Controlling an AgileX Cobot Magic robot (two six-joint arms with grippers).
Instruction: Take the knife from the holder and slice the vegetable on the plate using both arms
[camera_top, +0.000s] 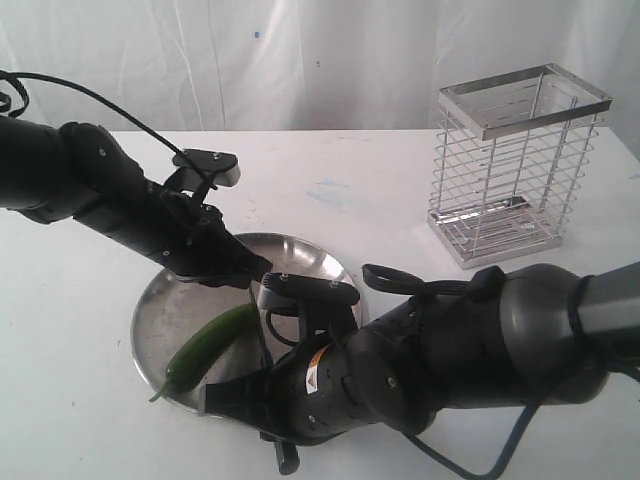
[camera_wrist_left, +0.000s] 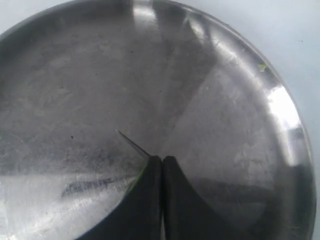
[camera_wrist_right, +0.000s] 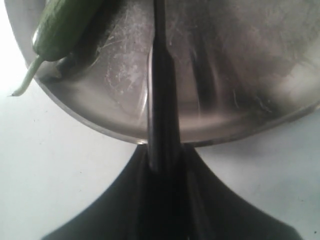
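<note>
**A:** Where's the knife (camera_wrist_right: 161, 95)?

**B:** In the right end effector (camera_wrist_right: 162, 157). Its jaws are clamped on the black handle, and the blade reaches out across the plate (camera_top: 312, 260).

**A:** And the vegetable (camera_top: 208, 345)?

**B:** It's lying on the plate's left side in the exterior view, with its stem end toward the near rim. It's just beside the blade, but I can't tell whether they touch.

**A:** What about the left end effector (camera_wrist_left: 162, 160)?

**B:** It hangs low over the middle of the plate with its fingers (camera_wrist_left: 145, 200) pressed together and no gap between them. A thin dark point sticks out past the fingertips. It's probably the knife's tip, though the wrist view is too tight to be sure. A sliver of green shows beside one finger.

**A:** The holder (camera_top: 520, 170)?

**B:** Upright at the far right of the counter (camera_top: 380, 190), well apart from the plate.
</note>
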